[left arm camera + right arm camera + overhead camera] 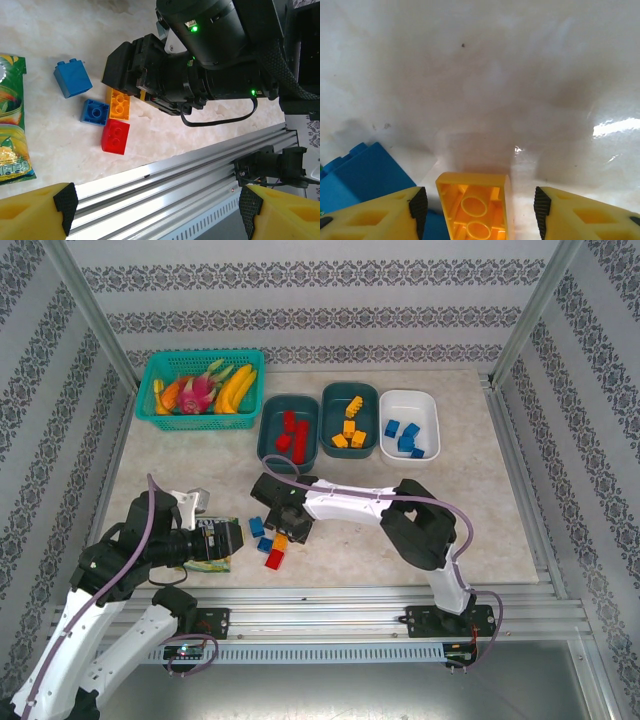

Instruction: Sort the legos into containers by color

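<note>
Mostly sorted: tubs (410, 393) hold reds, oranges, blues separately; several legos (115, 136) lie loose; right gripper (480, 205) straddles orange brick (472, 197), unclamped; left gripper (157, 202) gapes, empty.

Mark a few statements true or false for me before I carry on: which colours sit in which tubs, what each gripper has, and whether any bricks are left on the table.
1. The white tub holds blue bricks. True.
2. The middle dark teal tub holds red bricks. False: it holds orange-yellow bricks; the red bricks are in the left dark teal tub.
3. The right gripper straddles an orange-yellow brick, with a gap on each side. True.
4. The left gripper is shut on a blue brick. False: it is open, with nothing between its fingers.
5. Every brick is in a tub. False: a red brick and a blue brick, among others, lie loose on the table.
</note>
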You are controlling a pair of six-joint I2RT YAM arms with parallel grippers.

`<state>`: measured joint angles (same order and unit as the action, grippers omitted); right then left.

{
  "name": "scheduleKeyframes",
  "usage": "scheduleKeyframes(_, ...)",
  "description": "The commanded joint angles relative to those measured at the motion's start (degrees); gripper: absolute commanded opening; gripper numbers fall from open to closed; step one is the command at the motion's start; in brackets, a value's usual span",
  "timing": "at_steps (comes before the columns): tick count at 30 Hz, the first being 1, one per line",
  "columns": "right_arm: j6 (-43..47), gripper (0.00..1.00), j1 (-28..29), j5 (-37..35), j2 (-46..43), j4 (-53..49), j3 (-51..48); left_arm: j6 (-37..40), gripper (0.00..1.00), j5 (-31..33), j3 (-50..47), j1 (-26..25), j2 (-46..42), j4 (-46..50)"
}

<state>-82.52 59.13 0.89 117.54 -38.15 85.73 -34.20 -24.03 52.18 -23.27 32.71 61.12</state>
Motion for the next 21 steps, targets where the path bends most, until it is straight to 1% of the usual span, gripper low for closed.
scheduleKeyframes(1,-3.17,0.57,0.63,-0.21,1.8,-2.55,2.65,-1.05,0.86,-1.3,-0.24,-0.48,-0.62,2.11)
scheduleKeyframes(4,-4.08,0.56,0.98,0.6,3.15,-3.14,3.55,-0.83,0.86,-1.2,-0.2,-0.49,-0.54,2.21)
scheduleKeyframes(5,-4.27,0.53,1.07,0.92,3.44,-2.73,3.48,-0.76,0.86,-1.18,-0.24,-0.55,-0.54,2.38)
scheduleKeyframes(8,-4.92,0.51,1.4,1.55,4.4,-3.45,3.9,-0.72,0.86,-1.1,-0.37,-0.48,-0.63,2.63)
scheduleKeyframes(11,-5.67,0.5,1.43,2.18,5.07,-3.99,3.72,-0.81,0.86,-0.92,-0.44,-0.5,-0.69,2.73)
scheduleKeyframes(13,-5.6,0.45,1.34,1.7,5.24,-4.14,3.78,-0.95,0.85,-0.76,-0.48,-0.53,-0.78,2.6)
scheduleKeyframes(18,-3.36,0.33,0.57,-2.28,4.1,-6.39,5.67,-1.74,0.85,-1.0,-0.76,-0.5,-0.7,1.28)
scheduleKeyframes(21,-0.53,0.32,-0.77,-5.46,2.3,-8.19,6.67,-3.75,0.85,-2.69,-2.04,-0.48,-0.23,-2.98)
